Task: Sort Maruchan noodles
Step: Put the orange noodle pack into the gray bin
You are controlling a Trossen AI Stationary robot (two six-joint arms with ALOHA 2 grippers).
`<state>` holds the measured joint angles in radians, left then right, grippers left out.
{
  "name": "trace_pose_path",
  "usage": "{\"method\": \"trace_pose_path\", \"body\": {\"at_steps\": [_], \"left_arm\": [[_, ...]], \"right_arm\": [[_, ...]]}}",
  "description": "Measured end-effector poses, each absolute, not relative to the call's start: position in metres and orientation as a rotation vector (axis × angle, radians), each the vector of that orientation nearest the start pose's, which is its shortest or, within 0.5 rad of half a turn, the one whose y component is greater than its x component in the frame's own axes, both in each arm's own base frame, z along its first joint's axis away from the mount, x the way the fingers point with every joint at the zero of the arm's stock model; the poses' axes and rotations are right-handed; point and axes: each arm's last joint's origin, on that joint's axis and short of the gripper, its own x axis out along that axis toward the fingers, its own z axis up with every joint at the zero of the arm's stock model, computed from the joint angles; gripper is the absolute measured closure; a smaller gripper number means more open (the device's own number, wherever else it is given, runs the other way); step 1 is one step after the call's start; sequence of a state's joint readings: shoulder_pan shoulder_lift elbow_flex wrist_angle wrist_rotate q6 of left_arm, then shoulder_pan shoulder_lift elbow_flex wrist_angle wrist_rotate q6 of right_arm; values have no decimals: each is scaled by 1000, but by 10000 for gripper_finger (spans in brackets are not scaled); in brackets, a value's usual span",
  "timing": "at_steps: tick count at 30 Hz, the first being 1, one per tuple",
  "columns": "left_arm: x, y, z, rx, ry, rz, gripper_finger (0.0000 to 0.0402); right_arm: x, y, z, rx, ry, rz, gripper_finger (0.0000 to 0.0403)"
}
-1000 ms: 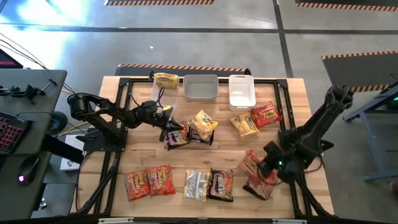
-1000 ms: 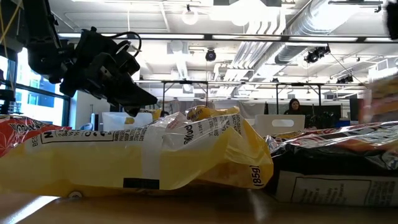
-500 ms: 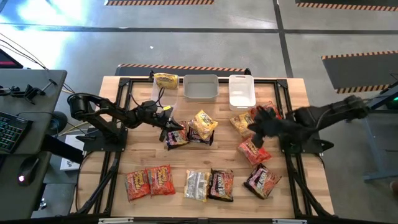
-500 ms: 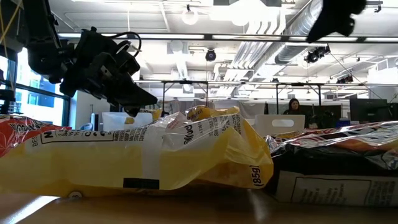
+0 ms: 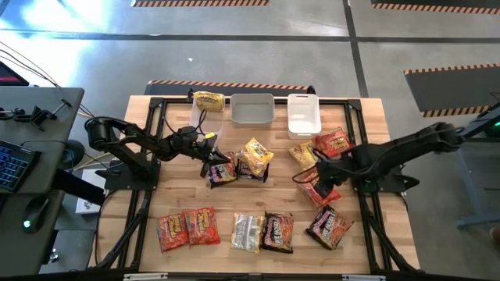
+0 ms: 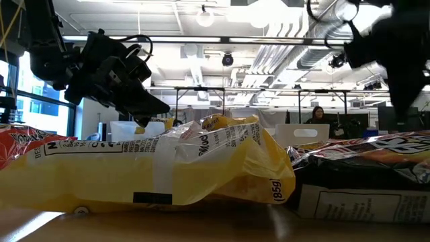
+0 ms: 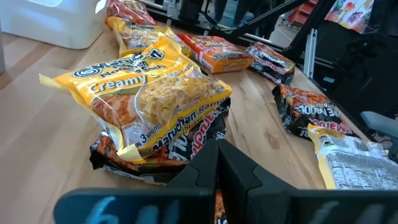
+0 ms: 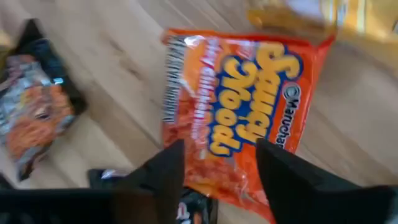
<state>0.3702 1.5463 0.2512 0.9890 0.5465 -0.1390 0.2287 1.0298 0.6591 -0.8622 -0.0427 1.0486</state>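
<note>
right gripper over orange packet, jaws open.
the packet lay flat on the table, right of centre; left gripper was closed by the dark packet.

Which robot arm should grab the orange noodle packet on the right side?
Right, probably. The right gripper hangs open just above the orange packet; the left gripper sits shut by the middle pile.

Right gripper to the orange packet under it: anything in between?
Nothing visible. The right gripper hangs open straight over the orange packet, bare wood around it. A dark packet lies off to one side, clear of the path.
</note>
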Motion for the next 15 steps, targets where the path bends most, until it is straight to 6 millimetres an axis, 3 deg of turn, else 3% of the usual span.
{"method": "trace_pose_path", "body": {"at_steps": [6,12,15], "left_arm": [[217,66,120,-288,290,-161,401],[218,63,120,-331,299,-171,401],[218,60,120,-329,301,-184,401]], "right_arm": [[147,35,184,840,1122,-463,166],[131,28,155,908,1144,-537,162],[134,29,143,963,1077,-462,162]]}}
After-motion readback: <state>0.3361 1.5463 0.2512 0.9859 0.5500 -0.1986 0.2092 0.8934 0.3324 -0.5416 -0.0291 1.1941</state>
